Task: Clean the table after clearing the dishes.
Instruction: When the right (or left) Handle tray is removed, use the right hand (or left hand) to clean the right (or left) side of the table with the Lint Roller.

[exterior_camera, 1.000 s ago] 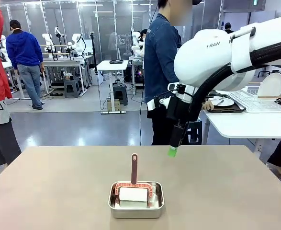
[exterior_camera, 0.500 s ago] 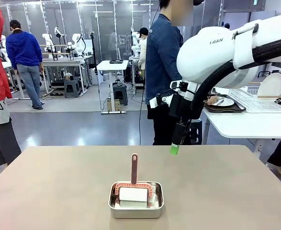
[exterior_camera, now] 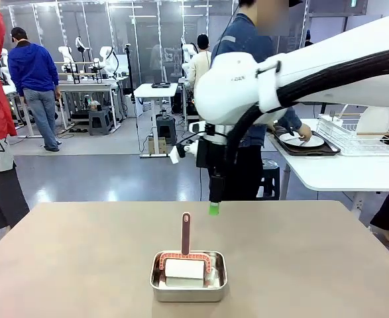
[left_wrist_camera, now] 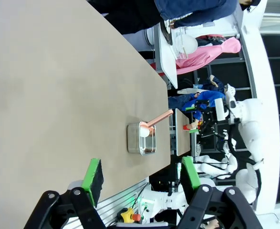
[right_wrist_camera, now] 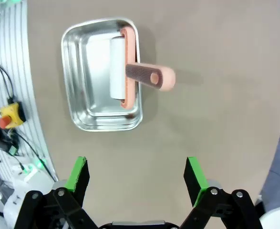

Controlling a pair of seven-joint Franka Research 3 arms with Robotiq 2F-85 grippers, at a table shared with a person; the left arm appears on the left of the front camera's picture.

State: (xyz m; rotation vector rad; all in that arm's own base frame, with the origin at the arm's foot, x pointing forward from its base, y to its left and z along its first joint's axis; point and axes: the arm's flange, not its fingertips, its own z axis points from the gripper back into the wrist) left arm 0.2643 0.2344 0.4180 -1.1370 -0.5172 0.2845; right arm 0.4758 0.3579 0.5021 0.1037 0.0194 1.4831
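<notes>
The beige table (exterior_camera: 75, 265) carries a small steel pan (exterior_camera: 188, 277) near its front middle. In the pan stands a white cleaning roller (exterior_camera: 184, 267) with a pink handle (exterior_camera: 185, 232) pointing up. My right gripper (exterior_camera: 213, 208) hangs open above the table, just behind and right of the handle. In the right wrist view its green pads (right_wrist_camera: 77, 173) stand wide apart, with the pan (right_wrist_camera: 101, 76) and the roller (right_wrist_camera: 117, 67) ahead. My left gripper (left_wrist_camera: 141, 174) is open and holds nothing, high over the table (left_wrist_camera: 58, 95). The dishes (exterior_camera: 303, 140), a white plate on a dark tray, lie on a white side table.
A person in a denim jacket (exterior_camera: 250, 46) bends over the white side table (exterior_camera: 340, 172) at the right, hand on the tray. A wire rack (exterior_camera: 363, 136) with a plate stands there. Other people stand far left.
My right arm has swung left, carrying its gripper from right of the pan to just behind the roller's handle. The person has turned and leaned toward the side table.
</notes>
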